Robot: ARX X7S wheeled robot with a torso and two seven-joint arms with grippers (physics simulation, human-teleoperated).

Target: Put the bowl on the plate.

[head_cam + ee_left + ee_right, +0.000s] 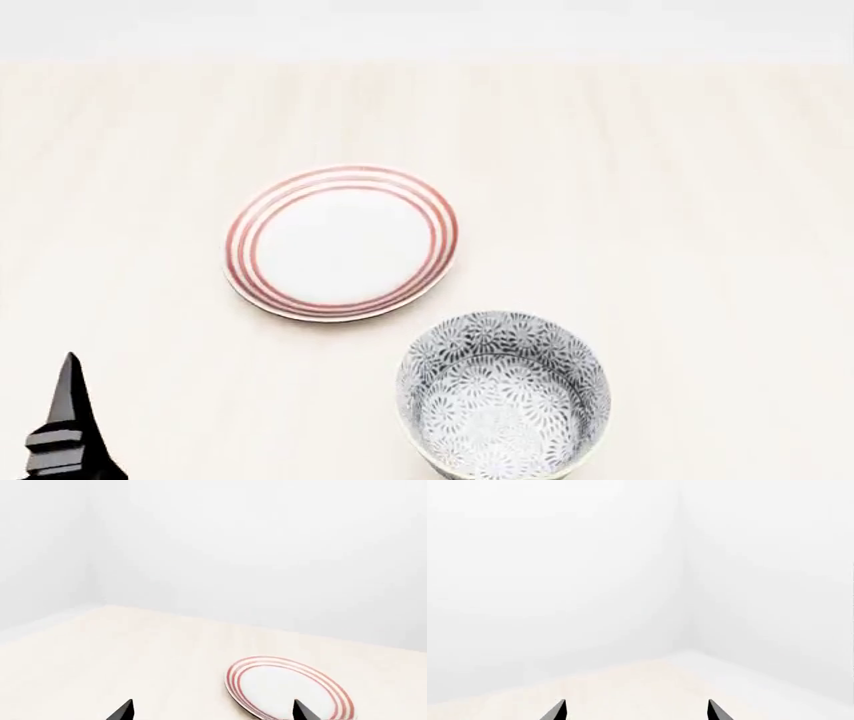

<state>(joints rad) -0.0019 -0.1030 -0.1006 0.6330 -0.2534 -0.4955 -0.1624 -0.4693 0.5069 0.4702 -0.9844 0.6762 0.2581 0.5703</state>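
Note:
The plate (342, 243), white with red rings round its rim, lies flat on the pale table (641, 200) left of centre in the head view. The bowl (503, 399), patterned in dark grey-blue, stands upright nearer to me and to the plate's right, a small gap apart from it. My left gripper (212, 711) is open with nothing between its fingers; the plate (288, 689) lies just beyond one fingertip (303, 711). A black part of the left arm (67, 425) shows at the head view's lower left. My right gripper (636, 711) is open and empty, facing a wall corner.
White walls (253, 555) rise behind the table's far edge (427, 62). The right wrist view shows only a strip of table (627, 685) and the room's corner (684, 580).

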